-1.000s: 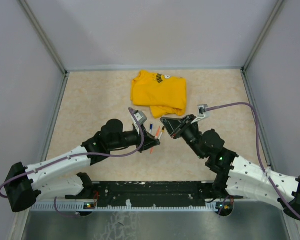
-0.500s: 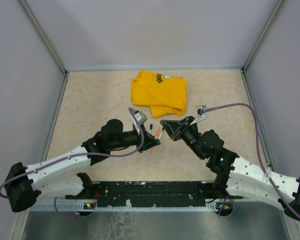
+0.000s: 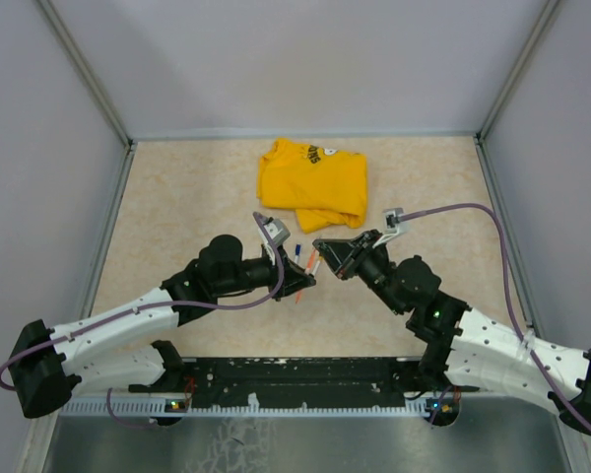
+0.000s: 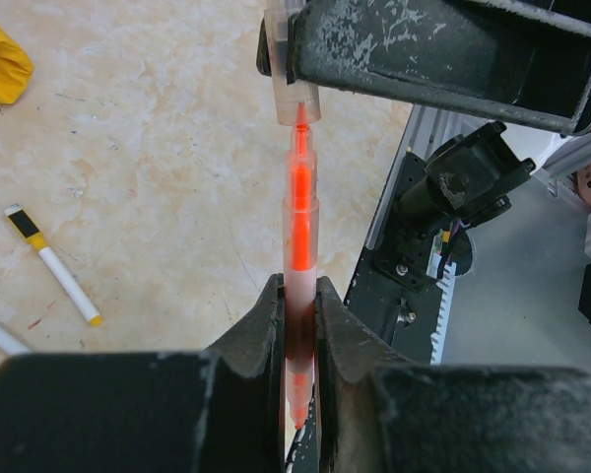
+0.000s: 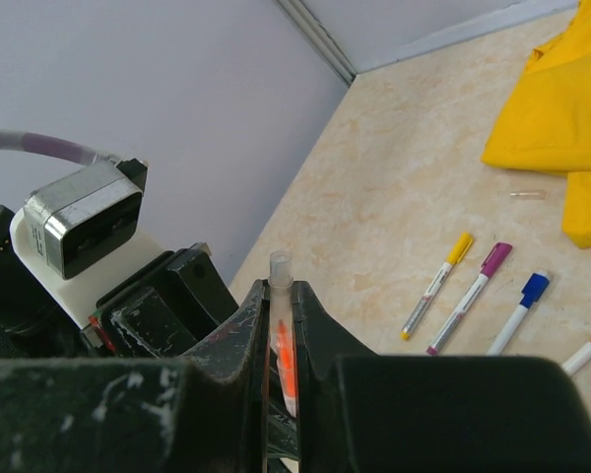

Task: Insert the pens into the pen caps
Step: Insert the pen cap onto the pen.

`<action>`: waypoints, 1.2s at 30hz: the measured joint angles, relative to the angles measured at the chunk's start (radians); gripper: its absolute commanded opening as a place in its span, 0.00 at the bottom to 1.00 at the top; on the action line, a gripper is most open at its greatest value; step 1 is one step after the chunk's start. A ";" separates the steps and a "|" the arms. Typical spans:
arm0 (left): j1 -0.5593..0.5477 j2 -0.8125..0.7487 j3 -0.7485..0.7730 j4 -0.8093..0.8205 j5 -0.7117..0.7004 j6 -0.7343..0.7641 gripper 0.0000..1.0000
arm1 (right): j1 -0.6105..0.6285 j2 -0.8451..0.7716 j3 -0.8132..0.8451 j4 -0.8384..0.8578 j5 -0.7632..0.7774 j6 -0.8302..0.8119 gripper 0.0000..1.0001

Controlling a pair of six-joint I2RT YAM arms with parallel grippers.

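Overview from the top external camera: shows left gripper (image 3: 301,279) and right gripper (image 3: 322,246) tip to tip at centre frame, with orange pen (image 3: 311,263) bridging them. Does not resolve either grip or any cap.

Left wrist camera: resolves the grip. Shows left gripper clenched on the lower barrel of orange pen, which stands upright in frame with its narrow tip meeting the mouth of clear cap (image 4: 295,94) at top centre. Also shows yellow-and-black pen (image 4: 57,281) lying loose at left.

Right wrist camera: shows right gripper clenched on clear cap, with orange visible between the fingers. Adds what the other wrist view lacks: yellow pen (image 5: 436,286), magenta pen (image 5: 470,298) and blue pen (image 5: 518,309) lying side by side at right, not touching. Small clear piece (image 5: 528,194) lies just beside yellow T-shirt (image 5: 557,108) at upper right.

Surface: beige marbled table (image 3: 177,197), T-shirt at upper centre of the top view.

Room: plain pale grey walls (image 3: 295,59) on three sides, black rail (image 3: 295,372) along the near edge.
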 measured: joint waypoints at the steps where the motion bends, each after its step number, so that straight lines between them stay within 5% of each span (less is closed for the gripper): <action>1: 0.000 0.000 0.000 0.000 0.000 0.000 0.00 | 0.000 0.000 0.000 -0.002 -0.002 0.000 0.00; 20: 0.000 0.000 0.000 -0.008 -0.013 0.000 0.00 | 0.000 0.000 -0.026 -0.008 -0.036 -0.003 0.00; 36: -0.001 -0.014 0.000 -0.058 -0.072 -0.029 0.00 | -0.007 0.037 -0.130 0.189 -0.116 -0.041 0.06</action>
